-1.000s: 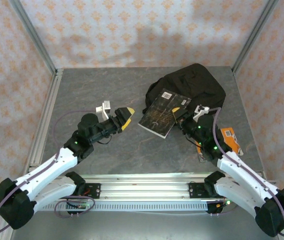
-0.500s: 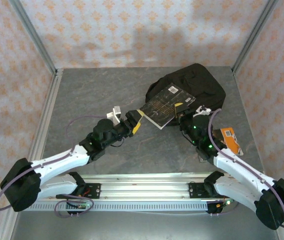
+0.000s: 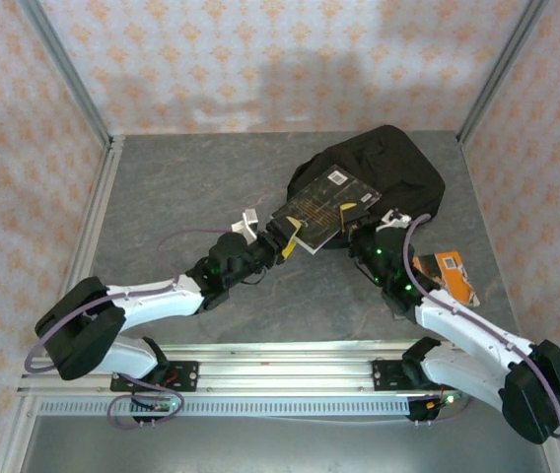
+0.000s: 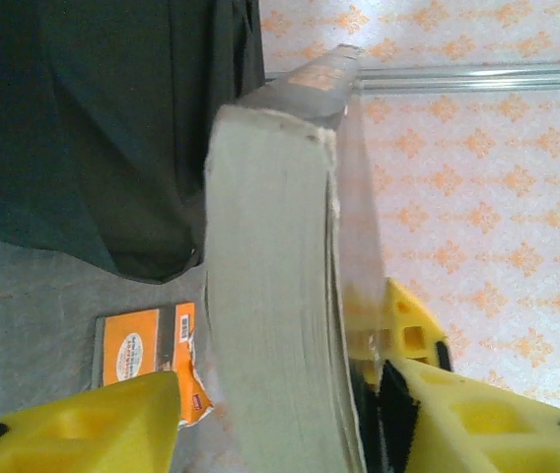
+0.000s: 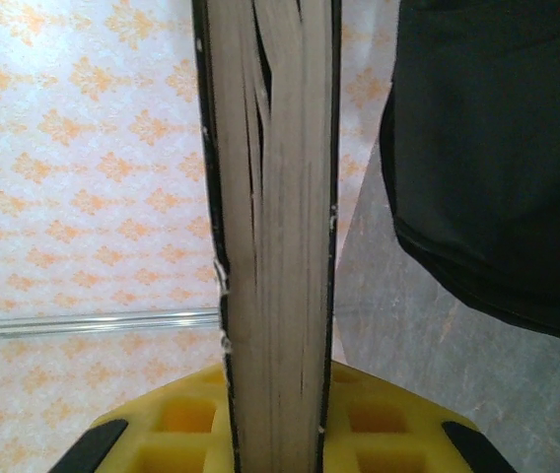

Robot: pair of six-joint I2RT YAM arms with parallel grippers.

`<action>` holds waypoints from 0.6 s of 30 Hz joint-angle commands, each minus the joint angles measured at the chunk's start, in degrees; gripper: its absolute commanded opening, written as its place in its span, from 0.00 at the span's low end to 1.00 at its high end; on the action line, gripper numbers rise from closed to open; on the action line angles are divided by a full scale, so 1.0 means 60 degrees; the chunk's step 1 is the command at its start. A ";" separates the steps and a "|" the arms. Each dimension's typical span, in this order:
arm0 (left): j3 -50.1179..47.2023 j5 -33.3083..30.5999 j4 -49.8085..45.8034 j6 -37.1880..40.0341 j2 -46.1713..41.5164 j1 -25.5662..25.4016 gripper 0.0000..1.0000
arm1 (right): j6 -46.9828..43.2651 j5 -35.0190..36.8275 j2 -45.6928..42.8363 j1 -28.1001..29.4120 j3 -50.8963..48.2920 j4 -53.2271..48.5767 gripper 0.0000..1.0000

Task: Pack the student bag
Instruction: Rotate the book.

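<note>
My right gripper point(image 3: 351, 215) is clamped on the book point(image 3: 317, 202), right over the backpack point(image 3: 403, 168) at the table's point(image 3: 181, 187) far right. My left gripper point(image 3: 287, 239) straddles the book's other corner, can't tell if it's pinching.

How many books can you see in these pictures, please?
2. The right gripper holds a dark book at the student bag's near edge; an orange book lies on the table beside the right arm. More may be hidden in the bag.
</note>
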 commanded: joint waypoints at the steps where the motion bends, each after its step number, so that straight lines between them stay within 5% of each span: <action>1: 0.0299 -0.0310 0.0660 -0.0087 0.0032 -0.0096 0.52 | 0.0223 0.0138 -0.0114 0.0105 -0.0059 0.1251 0.00; 11: 0.0460 -0.0417 0.0793 -0.0170 0.0197 -0.0161 0.43 | 0.0350 0.0581 0.0132 0.0277 -0.0318 0.1059 0.00; 15: 0.0488 -0.0402 0.1025 -0.0280 0.0369 -0.0194 0.32 | 0.0428 0.0577 0.0408 0.0323 -0.0304 0.1005 0.00; 18: 0.0490 -0.0372 0.1050 -0.0255 0.0385 -0.0194 0.18 | 0.0330 0.0605 0.0435 0.0325 -0.0288 0.0751 0.09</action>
